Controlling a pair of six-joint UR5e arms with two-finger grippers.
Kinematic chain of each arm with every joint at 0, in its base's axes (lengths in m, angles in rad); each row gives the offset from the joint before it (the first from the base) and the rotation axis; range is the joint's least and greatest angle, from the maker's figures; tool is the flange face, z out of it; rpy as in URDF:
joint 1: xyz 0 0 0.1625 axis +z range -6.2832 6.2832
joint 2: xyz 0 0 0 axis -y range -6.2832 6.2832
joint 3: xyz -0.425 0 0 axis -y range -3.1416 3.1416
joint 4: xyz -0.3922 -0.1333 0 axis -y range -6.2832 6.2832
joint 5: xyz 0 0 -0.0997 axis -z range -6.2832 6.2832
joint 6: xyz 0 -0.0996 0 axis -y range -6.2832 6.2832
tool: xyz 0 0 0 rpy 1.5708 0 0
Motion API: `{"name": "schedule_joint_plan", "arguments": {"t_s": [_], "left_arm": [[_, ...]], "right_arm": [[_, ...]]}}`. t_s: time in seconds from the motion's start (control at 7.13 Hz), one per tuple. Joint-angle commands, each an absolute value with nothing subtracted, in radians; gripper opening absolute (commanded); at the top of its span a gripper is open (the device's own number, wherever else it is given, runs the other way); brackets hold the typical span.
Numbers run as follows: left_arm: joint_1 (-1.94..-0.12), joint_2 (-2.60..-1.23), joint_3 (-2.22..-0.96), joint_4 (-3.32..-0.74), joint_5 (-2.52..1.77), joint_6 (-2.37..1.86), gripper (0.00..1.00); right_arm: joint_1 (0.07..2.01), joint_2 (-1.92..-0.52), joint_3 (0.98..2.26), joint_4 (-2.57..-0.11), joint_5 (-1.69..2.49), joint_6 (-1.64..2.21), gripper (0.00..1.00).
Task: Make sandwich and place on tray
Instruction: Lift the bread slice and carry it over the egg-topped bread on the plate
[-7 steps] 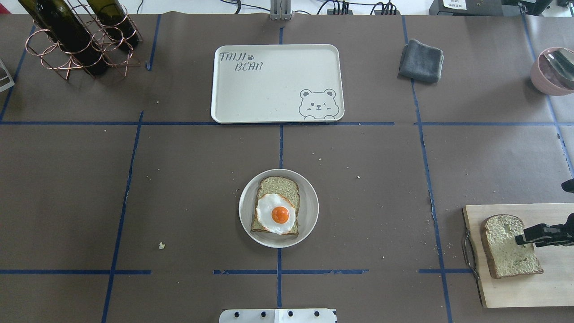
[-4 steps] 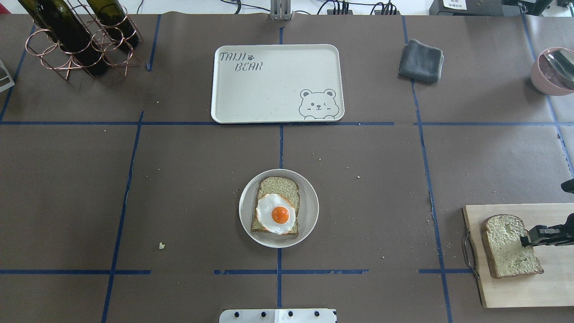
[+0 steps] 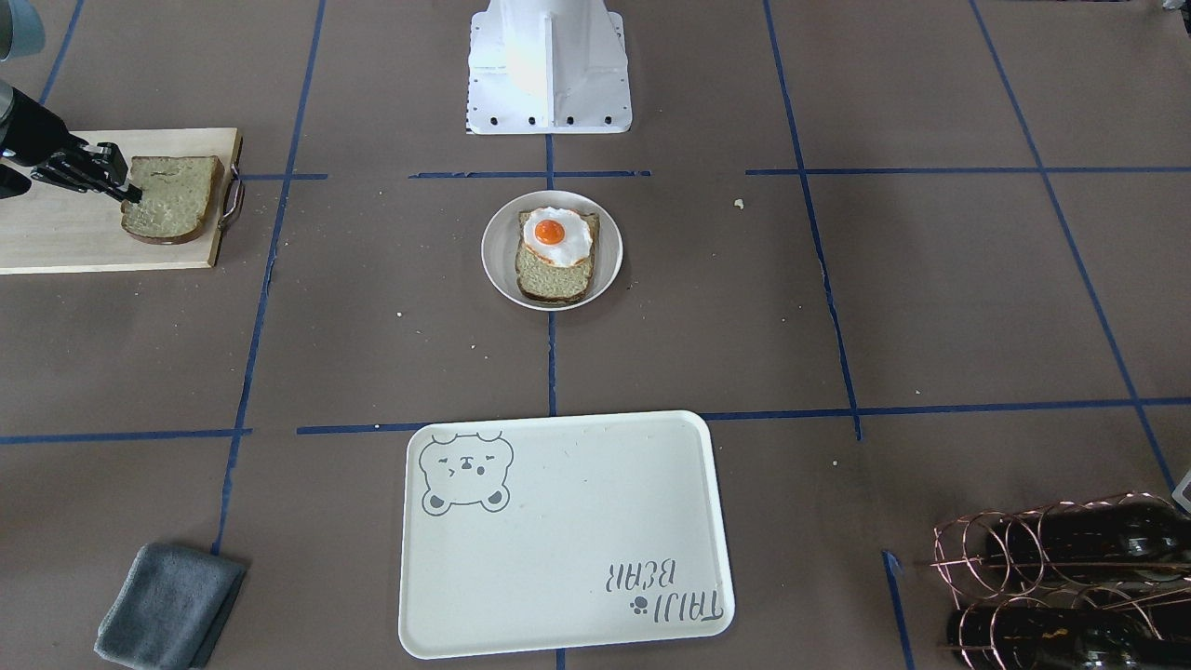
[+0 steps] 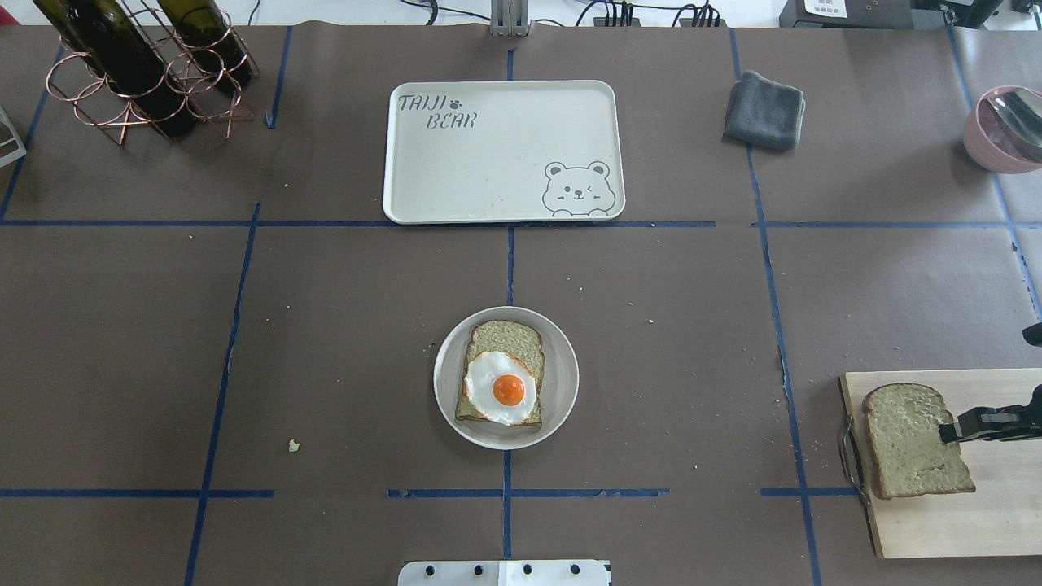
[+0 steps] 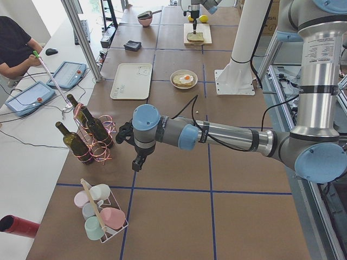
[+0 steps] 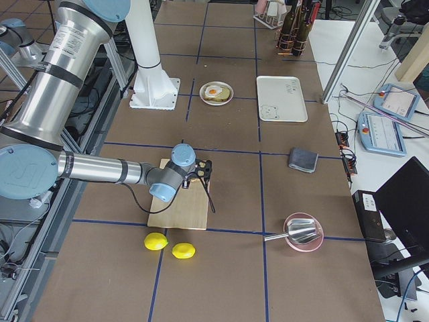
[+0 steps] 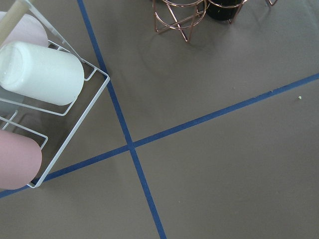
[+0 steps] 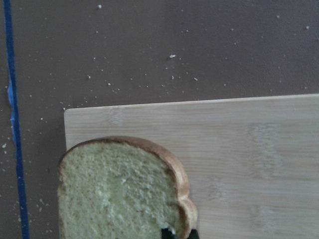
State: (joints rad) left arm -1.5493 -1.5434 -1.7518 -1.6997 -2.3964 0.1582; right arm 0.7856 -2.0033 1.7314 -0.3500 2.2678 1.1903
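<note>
One bread slice (image 4: 509, 338) lies on a small round white plate (image 4: 444, 382) at the table's middle, with a fried egg (image 4: 501, 388) on top of it. The second bread slice (image 4: 908, 439) is on the wooden cutting board (image 4: 977, 521) at the right. My right gripper (image 4: 948, 430) is shut on that slice's right edge; a fingertip (image 8: 167, 233) shows at the crust in the right wrist view. The cream tray (image 4: 488, 163) with the bear drawing sits empty at the back centre. My left gripper (image 5: 138, 162) hangs over bare table far left, near the bottle rack; I cannot tell whether it is open.
A copper rack with wine bottles (image 4: 138, 65) stands at the back left. A folded grey cloth (image 4: 763, 110) and a pink bowl with a spoon (image 4: 1005, 130) are at the back right. A wire rack of cups (image 7: 30, 99) lies under the left wrist. Two lemons (image 6: 155, 241) lie beyond the board.
The right gripper's fingers have closed on the slice's right edge. The slice has shifted left and a little away from the robot with it, and still lies on the board.
</note>
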Motion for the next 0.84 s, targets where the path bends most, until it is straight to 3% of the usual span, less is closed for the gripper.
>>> {"name": "schedule_joint_plan", "arguments": {"t_s": [0.0,0.14,0.42,0.7], "left_arm": [[-1.549,-1.543,-1.77,-1.701,-2.396,0.158,1.0],[-1.549,-1.543,-1.787,-1.7,-2.398,0.158,1.0],[-1.551,-1.543,-1.796,-1.7,-2.398,0.156,1.0],[-1.549,-1.543,-1.796,-1.7,-2.398,0.158,1.0]], "right_arm": [[0.801,-2.009,1.724,-0.18,2.273,1.262,0.0],[0.802,-1.999,1.736,-0.134,2.27,1.305,0.0],[0.799,-1.851,1.75,-0.124,2.269,1.48,0.0],[0.751,-1.542,1.711,-0.282,2.267,1.601,0.0]]}}
